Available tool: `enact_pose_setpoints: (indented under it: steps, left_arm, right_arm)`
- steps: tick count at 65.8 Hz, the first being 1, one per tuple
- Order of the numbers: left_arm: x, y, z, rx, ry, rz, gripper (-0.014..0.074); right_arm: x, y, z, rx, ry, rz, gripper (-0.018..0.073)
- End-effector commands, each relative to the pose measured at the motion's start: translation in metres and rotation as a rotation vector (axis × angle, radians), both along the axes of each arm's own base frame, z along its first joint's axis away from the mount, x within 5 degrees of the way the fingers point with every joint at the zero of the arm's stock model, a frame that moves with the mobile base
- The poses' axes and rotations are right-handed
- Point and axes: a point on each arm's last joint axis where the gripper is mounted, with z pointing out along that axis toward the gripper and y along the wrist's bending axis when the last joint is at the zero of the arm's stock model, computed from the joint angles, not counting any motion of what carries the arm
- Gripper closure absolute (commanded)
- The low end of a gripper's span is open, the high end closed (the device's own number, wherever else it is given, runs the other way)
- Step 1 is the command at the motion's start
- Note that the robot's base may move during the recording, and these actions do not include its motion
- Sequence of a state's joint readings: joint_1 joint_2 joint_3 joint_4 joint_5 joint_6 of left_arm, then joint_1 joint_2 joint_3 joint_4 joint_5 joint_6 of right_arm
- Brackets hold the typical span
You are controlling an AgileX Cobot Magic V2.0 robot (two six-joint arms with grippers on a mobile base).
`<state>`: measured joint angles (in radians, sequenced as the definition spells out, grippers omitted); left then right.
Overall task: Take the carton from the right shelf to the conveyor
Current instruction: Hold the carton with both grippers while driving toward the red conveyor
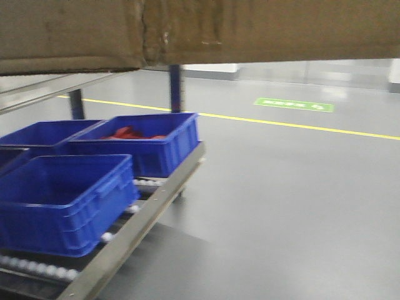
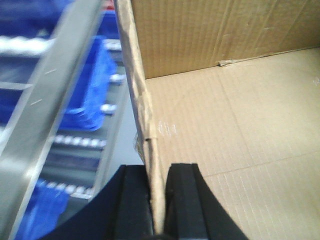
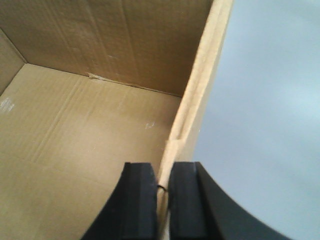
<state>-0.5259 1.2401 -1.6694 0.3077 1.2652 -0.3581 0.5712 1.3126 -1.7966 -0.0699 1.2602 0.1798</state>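
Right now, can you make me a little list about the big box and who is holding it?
box: large brown cardboard carton, open top, empty where seen
left hand: shut on the carton's left wall
right hand: shut on its right wall
nearby: blue plastic bins on the steel-railed roller shelf; one holds red items
conveyor: not in view

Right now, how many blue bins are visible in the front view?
3: a near bin at lower left, a right bin holding red items behind it, and a back-left bin. A blue edge at far left may be a fourth.
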Motion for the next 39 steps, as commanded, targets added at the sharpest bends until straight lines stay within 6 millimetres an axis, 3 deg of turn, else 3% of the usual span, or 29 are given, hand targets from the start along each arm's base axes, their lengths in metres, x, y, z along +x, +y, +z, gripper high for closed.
enact_pose_setpoints:
  steps: [1,39]
  left_arm:
    - [-0.0021,-0.0031,0.0050,-0.027,-0.043,-0.032,0.0610]
    - [-0.0021,-0.0031,0.0050,-0.027,-0.043,-0.032,0.0610]
  right_arm:
    - [-0.0015,-0.0009,0.0062,0.012,-0.053,0.012,0.0631]
    - [-0.0015,-0.0009,0.0062,0.012,-0.053,0.012,0.0631]
